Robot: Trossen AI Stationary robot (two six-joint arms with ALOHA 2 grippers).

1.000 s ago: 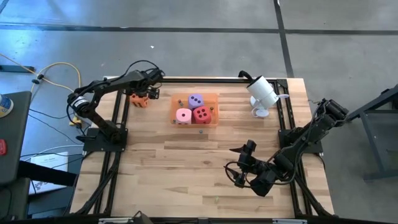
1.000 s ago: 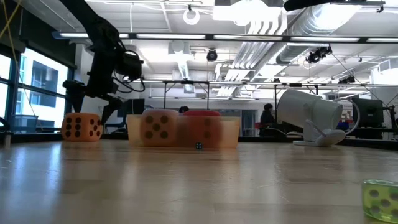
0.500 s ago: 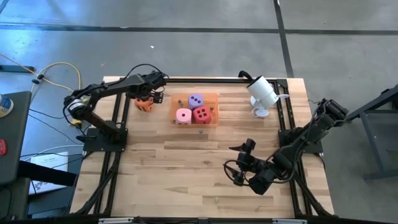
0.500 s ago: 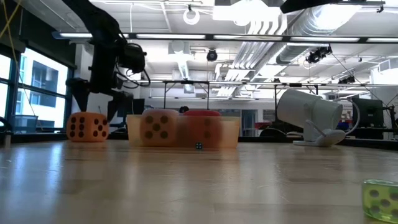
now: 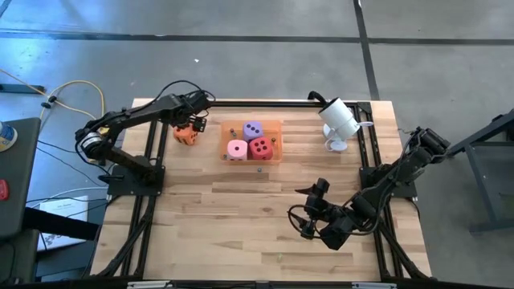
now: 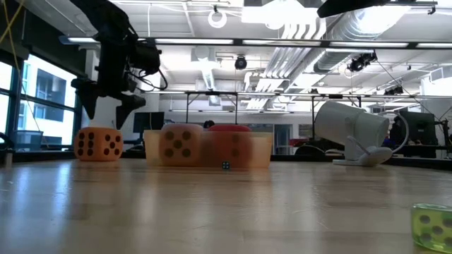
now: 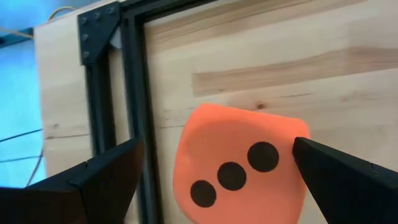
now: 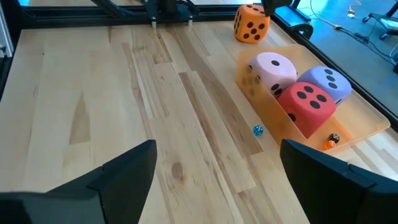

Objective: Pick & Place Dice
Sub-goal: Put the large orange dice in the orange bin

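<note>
Pink die (image 8: 274, 69), purple die (image 8: 328, 82) and red die (image 8: 306, 106) sitting in the translucent tray (image 8: 360, 121). Orange die (image 8: 251, 23) outside on the wooden table (image 8: 112, 87). Tiny blue die (image 8: 257, 130) beside the tray.

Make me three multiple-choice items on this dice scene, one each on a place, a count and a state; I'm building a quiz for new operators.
1. Where is the orange die?
A. On the table beside the tray, towards the left arm
B. Inside the tray
C. Held by the right gripper

2. How many large dice lie in the orange tray?
A. One
B. Three
C. Four

3. What state is the left gripper in?
A. Shut on the orange die
B. Open, just above the orange die
C. Shut on the tray

Answers:
1 A: the high view shows it on bare wood outside the tray.
2 B: the pink die, red die and purple die sit inside.
3 B: the left wrist view shows its fingers spread either side of the die.
</note>
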